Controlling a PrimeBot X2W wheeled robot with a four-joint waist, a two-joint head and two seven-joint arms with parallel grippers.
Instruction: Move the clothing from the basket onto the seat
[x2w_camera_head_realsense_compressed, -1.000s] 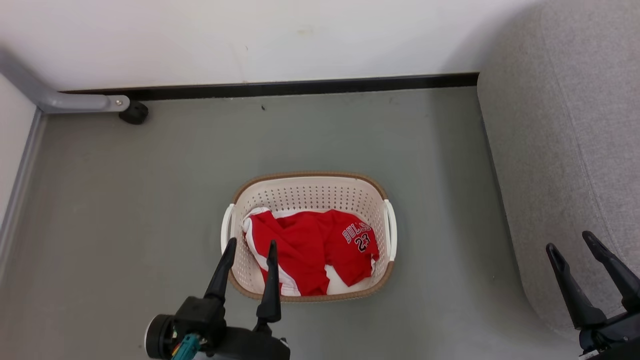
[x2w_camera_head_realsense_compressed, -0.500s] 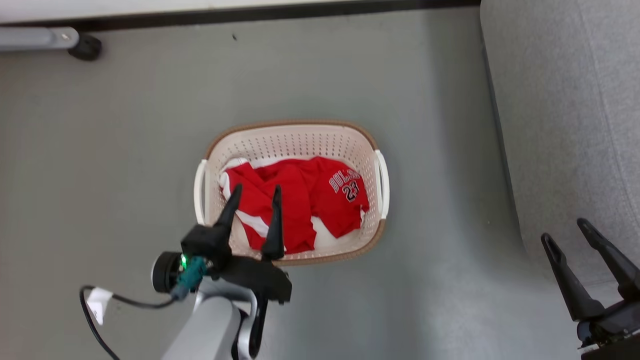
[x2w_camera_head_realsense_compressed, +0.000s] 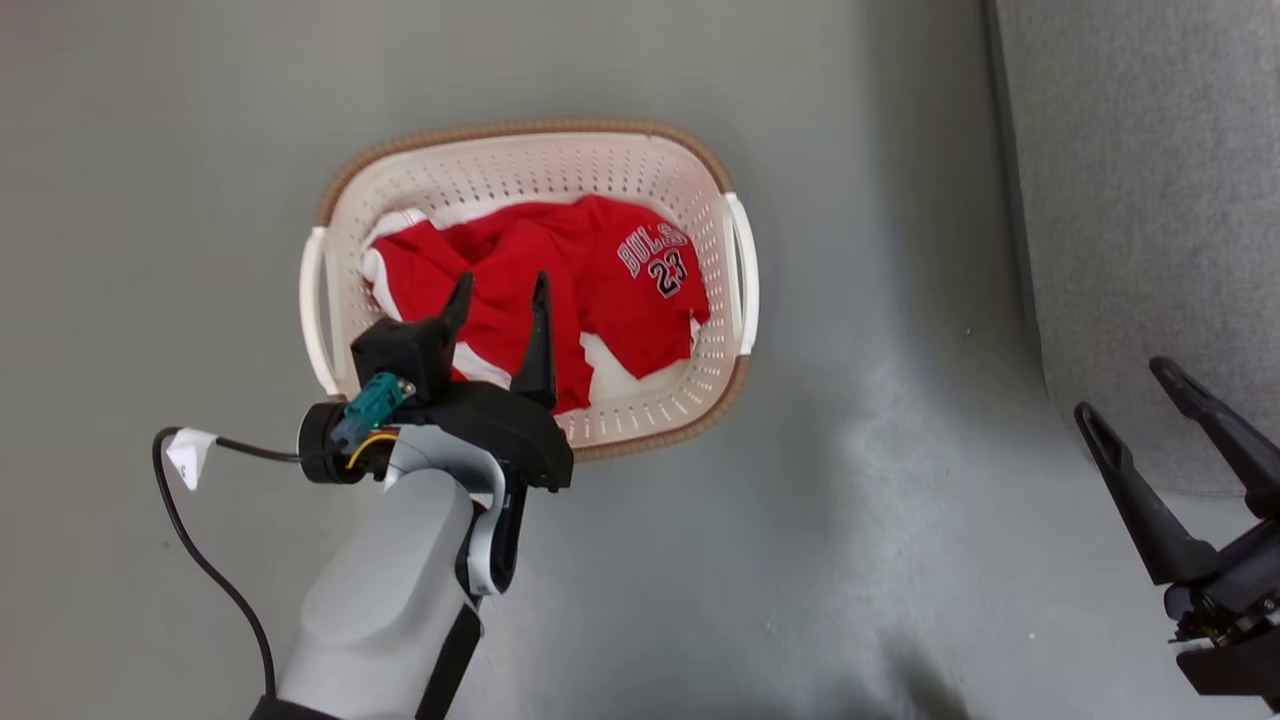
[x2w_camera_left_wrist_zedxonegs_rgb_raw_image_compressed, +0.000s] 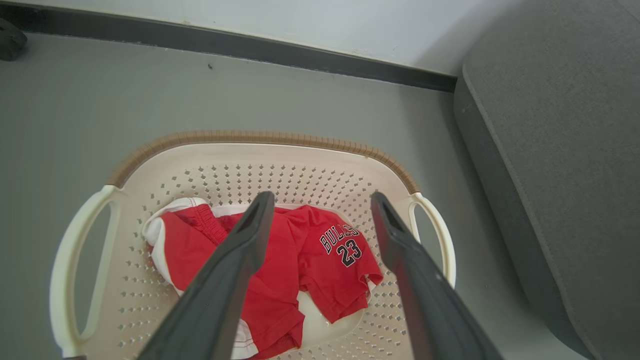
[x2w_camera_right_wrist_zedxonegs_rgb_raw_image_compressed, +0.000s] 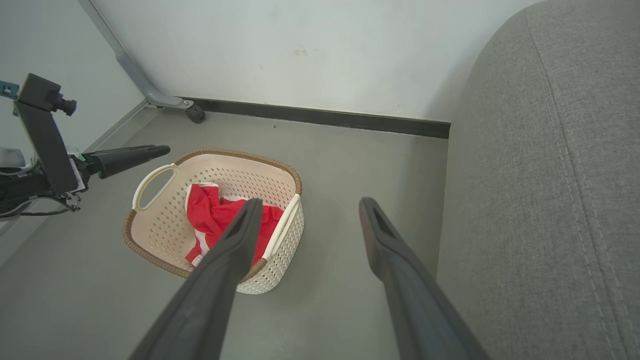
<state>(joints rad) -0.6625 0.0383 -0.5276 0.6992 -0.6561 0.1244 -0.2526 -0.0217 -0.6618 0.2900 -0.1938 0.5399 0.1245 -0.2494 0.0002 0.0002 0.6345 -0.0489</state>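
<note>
Now the left claw (x2w_camera_head_realsense_compressed: 503, 281) hangs over the jersey (x2w_camera_head_realsense_compressed: 600, 258) in the basket (x2w_camera_head_realsense_compressed: 520, 165), fingers apart, empty; right claw (x2w_camera_head_realsense_compressed: 1122, 388) gapes beside the sofa (x2w_camera_head_realsense_compressed: 1150, 200).

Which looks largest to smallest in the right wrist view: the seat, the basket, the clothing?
1. seat, by far, though nearest the camera and cut off by the frame.
2. basket.
3. clothing, lying inside the basket.
</note>
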